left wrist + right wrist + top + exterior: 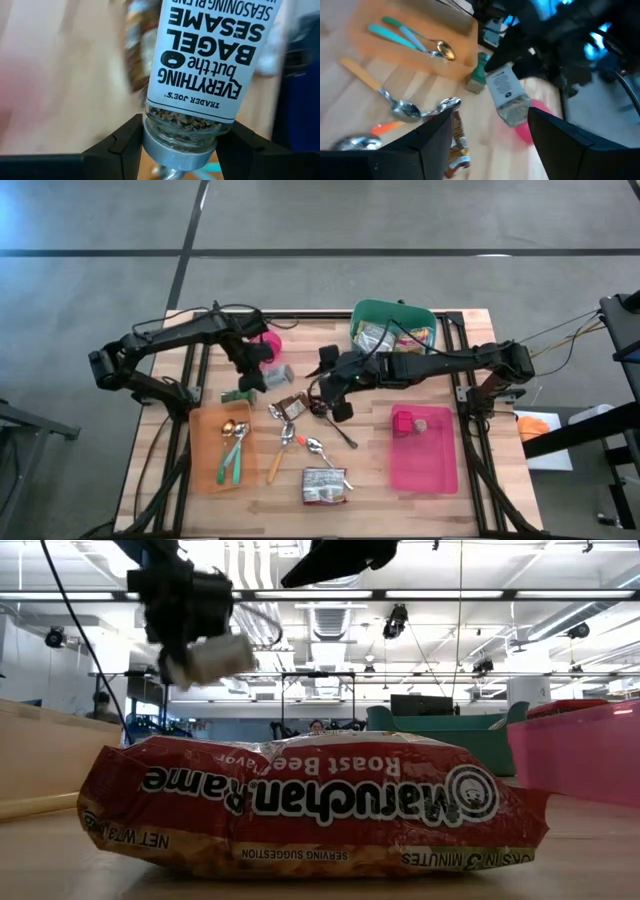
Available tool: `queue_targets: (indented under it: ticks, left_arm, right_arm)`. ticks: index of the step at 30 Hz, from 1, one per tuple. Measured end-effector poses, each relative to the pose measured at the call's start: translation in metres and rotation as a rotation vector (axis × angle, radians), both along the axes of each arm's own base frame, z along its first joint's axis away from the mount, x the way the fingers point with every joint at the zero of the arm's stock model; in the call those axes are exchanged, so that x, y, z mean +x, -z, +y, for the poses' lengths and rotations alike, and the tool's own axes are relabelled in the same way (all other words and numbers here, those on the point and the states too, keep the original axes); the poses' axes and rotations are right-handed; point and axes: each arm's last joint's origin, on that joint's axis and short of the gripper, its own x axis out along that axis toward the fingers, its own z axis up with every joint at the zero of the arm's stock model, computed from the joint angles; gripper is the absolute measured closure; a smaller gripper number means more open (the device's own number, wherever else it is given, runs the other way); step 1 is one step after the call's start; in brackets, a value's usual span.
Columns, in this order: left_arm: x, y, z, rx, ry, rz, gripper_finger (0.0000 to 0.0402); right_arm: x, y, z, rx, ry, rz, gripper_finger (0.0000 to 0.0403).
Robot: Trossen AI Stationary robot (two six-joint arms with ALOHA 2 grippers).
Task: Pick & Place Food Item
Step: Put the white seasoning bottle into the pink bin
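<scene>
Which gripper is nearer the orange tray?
Left. The left gripper, shut on the seasoning jar, hangs just past the orange tray's far right corner. The right gripper, open and empty, is farther right, above the spoons.

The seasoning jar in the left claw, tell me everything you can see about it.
The clear seasoning jar with a white label reads "Everything but the Bagel Sesame Seasoning Blend, Trader Joe's." Speckled seeds show through its clear wall beside a silvery metal-looking cap. The left claw grips it at the cap end, one dark finger on each side. It hangs in the air above the wooden table, touching nothing else, near the orange tray.
</scene>
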Motion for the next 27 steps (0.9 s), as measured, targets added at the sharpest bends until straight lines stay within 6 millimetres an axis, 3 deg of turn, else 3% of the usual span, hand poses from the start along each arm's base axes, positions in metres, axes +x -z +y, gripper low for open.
queue_targets:
  ticks: [5, 9, 18, 23, 27]
  left_arm:
    - [0.014, -0.026, -0.008, 0.012, 0.050, -0.092, 0.0212]
    - [0.025, -0.043, -0.018, 0.041, 0.106, -0.154, 0.0212]
    - [0.032, -0.053, -0.028, 0.061, 0.126, -0.180, 0.0212]
    - [0.033, -0.053, -0.028, -0.027, -0.036, -0.113, 0.0212]
    - [0.036, -0.054, -0.027, -0.132, -0.181, -0.064, 0.0212]
  right_arm:
    - [0.001, -0.012, 0.009, -0.144, 0.036, -0.029, 0.0151]
    - [0.002, -0.026, 0.013, -0.133, 0.037, -0.071, 0.0151]
    - [0.003, -0.043, 0.014, -0.069, 0.060, -0.127, 0.0151]
    - [0.002, -0.039, 0.018, -0.126, 0.024, -0.082, 0.0151]
    - [-0.002, -0.035, 0.023, -0.325, 0.000, 0.000, 0.0151]
